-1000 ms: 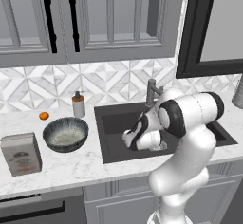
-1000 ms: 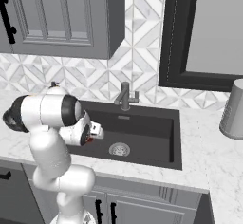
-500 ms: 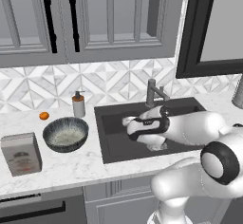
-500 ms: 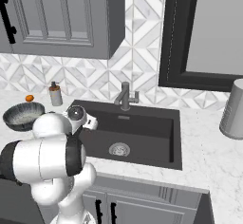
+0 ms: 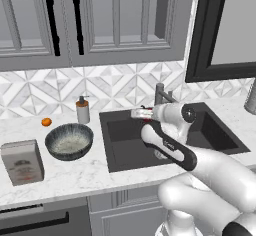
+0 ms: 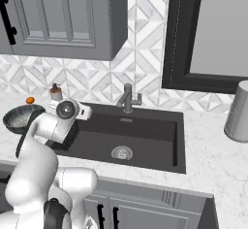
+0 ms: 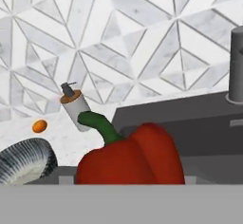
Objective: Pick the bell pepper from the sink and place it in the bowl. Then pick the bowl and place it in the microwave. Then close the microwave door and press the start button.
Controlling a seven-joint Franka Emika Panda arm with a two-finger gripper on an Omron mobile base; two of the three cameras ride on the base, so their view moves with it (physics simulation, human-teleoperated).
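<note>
**A:** Grey marble counter (image 5: 95, 172) is running under everything, with the large rectangular dark-grey recessed sink (image 5: 125, 150) set into it; the round silver drain (image 6: 121, 152) is sitting on the basin floor and the steel faucet (image 6: 128, 98) is standing at the back rim. Big black-framed window is hanging at upper right.

**B:** Arm?

**A:** White arm is reaching over the left half of the sink, and the gripper (image 5: 142, 114) is pointing left toward the counter, above the basin's back-left corner.

**B:** Bowl?

**A:** Round speckled blue-grey bowl (image 5: 69, 141) with a pale inside is sitting on the counter just left of the sink, upright. A beige box (image 5: 21, 162) is standing near its left, a grey canister (image 6: 238, 112) is standing well apart at far right.

**B:** Pepper?

**A:** Small red bell pepper (image 7: 130, 159) with a green stem is sitting right at the fingertips in the hand view, lifted clear of the basin. Fingers are clamping it; jaws are closed around it. The bowl rim is showing lower left in that view, so the pepper isn't over the bowl yet.

**B:** Small stuff?

**A:** Pale soap dispenser (image 5: 82, 110) is standing behind the bowl by the backsplash, and a tiny orange fruit (image 5: 46, 122) is lying left of it.
</note>
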